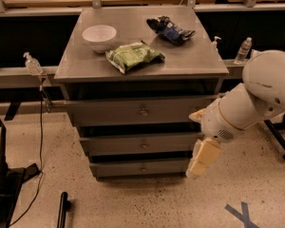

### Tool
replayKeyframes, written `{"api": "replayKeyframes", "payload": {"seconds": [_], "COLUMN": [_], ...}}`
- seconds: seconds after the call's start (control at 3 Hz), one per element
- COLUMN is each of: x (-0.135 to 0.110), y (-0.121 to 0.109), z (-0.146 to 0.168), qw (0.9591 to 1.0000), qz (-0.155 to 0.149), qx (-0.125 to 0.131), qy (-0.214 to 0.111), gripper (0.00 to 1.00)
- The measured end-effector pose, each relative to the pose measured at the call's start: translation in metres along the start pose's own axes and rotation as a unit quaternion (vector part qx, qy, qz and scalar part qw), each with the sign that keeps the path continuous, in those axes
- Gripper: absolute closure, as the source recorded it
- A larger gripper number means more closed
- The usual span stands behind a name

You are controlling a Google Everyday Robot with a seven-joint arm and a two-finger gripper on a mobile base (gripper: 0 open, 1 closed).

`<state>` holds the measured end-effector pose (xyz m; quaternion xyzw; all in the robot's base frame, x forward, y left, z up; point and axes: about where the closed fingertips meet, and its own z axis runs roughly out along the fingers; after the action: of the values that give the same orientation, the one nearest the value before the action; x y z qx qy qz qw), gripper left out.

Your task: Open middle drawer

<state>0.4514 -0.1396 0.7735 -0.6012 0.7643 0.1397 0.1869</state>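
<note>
The grey cabinet (66,72) has three drawers, all shut. The middle drawer (114,145) is the second one, with a flat wide front and a small round knob (144,146) at its centre. My white arm (256,94) reaches in from the right. The cream-coloured gripper (195,167) hangs down at the cabinet's front right corner, level with the middle and lowest drawers. It is to the right of the knob and apart from it.
On the cabinet top lie a white bowl (99,33), a green chip bag (133,56) and a dark blue bag (171,30). Bottles (245,49) (32,63) stand on rails on both sides. A black stand (0,175) is at the left, and blue tape (242,215) marks the floor.
</note>
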Motion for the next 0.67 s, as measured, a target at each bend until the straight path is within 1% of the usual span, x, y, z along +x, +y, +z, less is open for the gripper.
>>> {"api": "replayKeyframes", "payload": {"seconds": [0.33, 0.67], "x": [-0.004, -0.014], "y": [-0.008, -0.008], "z": [-0.01, 0.016], "qw": [0.9998, 0.9994], "qz": [-0.002, -0.025], "qx": [0.019, -0.005], "qy": [0.001, -0.022], "gripper": [0.0, 0.0]}}
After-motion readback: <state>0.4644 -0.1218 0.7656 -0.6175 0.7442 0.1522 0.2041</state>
